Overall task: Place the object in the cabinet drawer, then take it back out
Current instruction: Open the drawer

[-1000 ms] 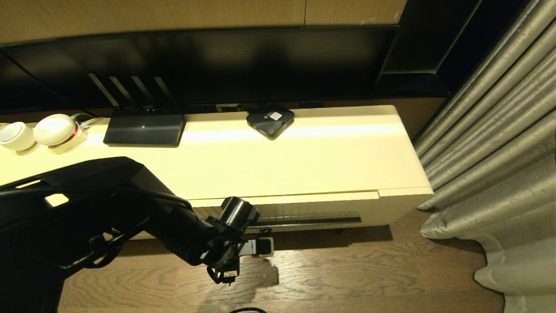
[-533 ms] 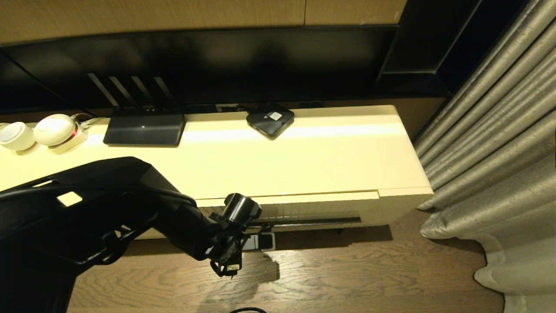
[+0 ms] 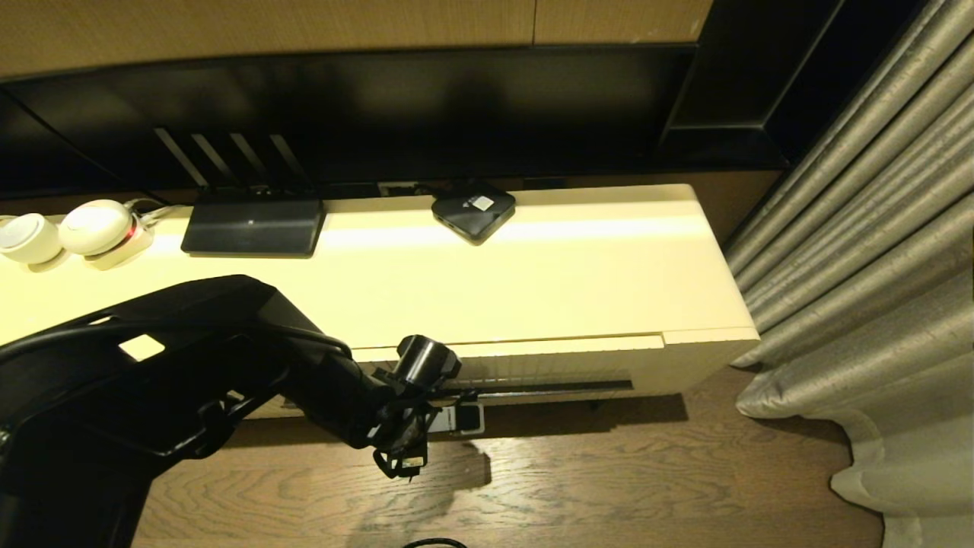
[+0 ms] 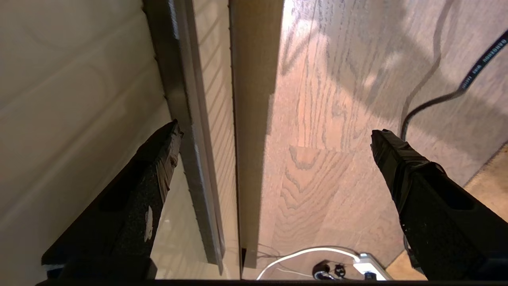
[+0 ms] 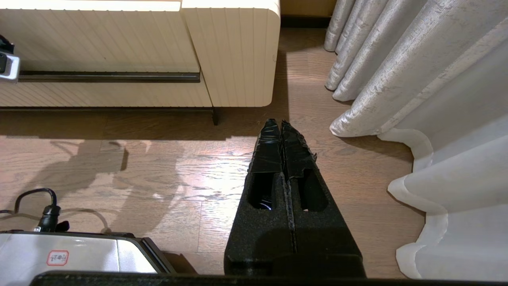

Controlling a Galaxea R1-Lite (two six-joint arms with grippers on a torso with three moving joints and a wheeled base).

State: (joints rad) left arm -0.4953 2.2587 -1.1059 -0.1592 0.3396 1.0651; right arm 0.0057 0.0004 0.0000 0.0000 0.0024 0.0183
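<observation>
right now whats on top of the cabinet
On the cabinet top: a black router, a black square box, two white round devices. The left arm covers part of it.

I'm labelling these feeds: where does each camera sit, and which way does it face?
Head: on the robot's head, looking down at the cabinet; left arm and left gripper show.
Left wrist: behind the open fingers, facing the drawer front and floor.
Right wrist: low, behind the shut right gripper, facing the floor.
All share the drawer's handle slot.
</observation>
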